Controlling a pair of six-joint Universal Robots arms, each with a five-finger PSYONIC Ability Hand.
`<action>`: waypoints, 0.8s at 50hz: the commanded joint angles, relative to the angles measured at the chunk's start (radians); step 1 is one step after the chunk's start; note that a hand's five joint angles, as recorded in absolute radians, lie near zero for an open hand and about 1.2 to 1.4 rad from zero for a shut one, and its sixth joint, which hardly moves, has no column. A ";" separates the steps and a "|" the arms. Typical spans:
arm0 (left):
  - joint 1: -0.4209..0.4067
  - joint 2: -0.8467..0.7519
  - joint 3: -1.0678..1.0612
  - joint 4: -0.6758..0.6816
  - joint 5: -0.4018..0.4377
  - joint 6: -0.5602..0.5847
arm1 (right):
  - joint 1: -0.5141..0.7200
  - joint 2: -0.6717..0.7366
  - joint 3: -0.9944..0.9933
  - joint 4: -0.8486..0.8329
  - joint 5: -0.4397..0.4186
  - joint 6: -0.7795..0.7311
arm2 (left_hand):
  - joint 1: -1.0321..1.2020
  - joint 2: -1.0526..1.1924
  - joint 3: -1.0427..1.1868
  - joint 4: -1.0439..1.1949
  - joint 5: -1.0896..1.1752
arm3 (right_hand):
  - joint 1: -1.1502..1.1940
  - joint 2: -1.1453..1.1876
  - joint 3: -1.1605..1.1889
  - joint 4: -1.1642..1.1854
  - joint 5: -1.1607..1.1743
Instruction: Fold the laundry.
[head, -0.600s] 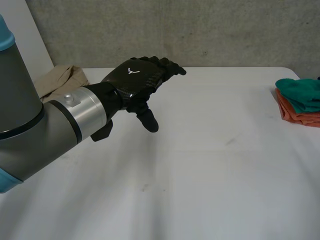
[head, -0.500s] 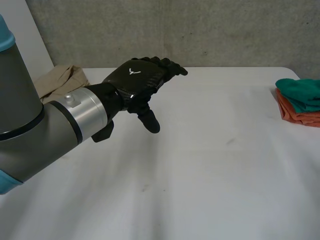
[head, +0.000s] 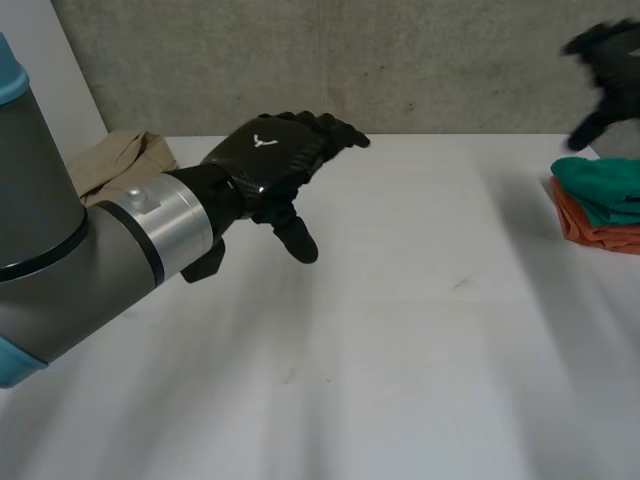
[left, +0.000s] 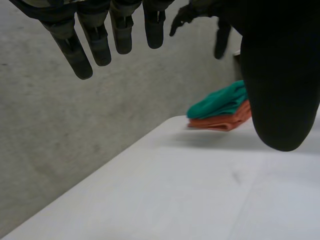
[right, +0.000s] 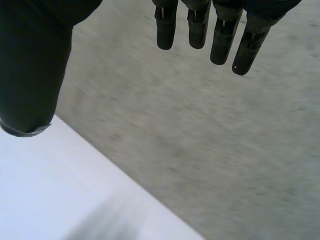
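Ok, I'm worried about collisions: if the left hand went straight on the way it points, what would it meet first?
Likely the grey wall behind the table: the left hand hovers open, fingers aimed past the far edge. The folded stack sits off to its thumb side. Depth is unclear.

The left hand (head: 268, 160) looks like hard black plastic, its back faintly glossy and its fingers matt. A brushed metal ring (head: 175, 225) meets the smooth grey left arm (head: 40, 250). The counter (head: 400, 340) is smooth, matt white. The wall (head: 420, 60) is rough concrete. The 2 stacked pieces, green cloth (head: 600, 185) on orange cloth (head: 590, 232), are soft and matt, as is the crumpled beige cloth (head: 120, 160).
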 joint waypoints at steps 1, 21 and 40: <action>0.059 -0.001 -0.015 0.072 -0.246 -0.004 | 0.240 -0.082 0.304 -0.216 0.166 0.073 | 0.030 0.018 0.010 0.017 0.002 | -0.034 -0.049 -0.044 -0.065 -0.069; 0.143 -0.008 -0.087 0.164 -0.388 -0.007 | 0.299 -0.101 0.385 -0.261 0.273 0.050 | 0.000 -0.011 -0.020 -0.012 -0.027 | -0.034 -0.049 -0.044 -0.065 -0.069; 0.608 -0.611 0.333 0.449 -0.073 0.180 | 0.305 -0.112 0.434 -0.255 0.261 0.033 | 0.036 0.024 0.016 0.023 0.008 | -0.034 -0.049 -0.044 -0.065 -0.069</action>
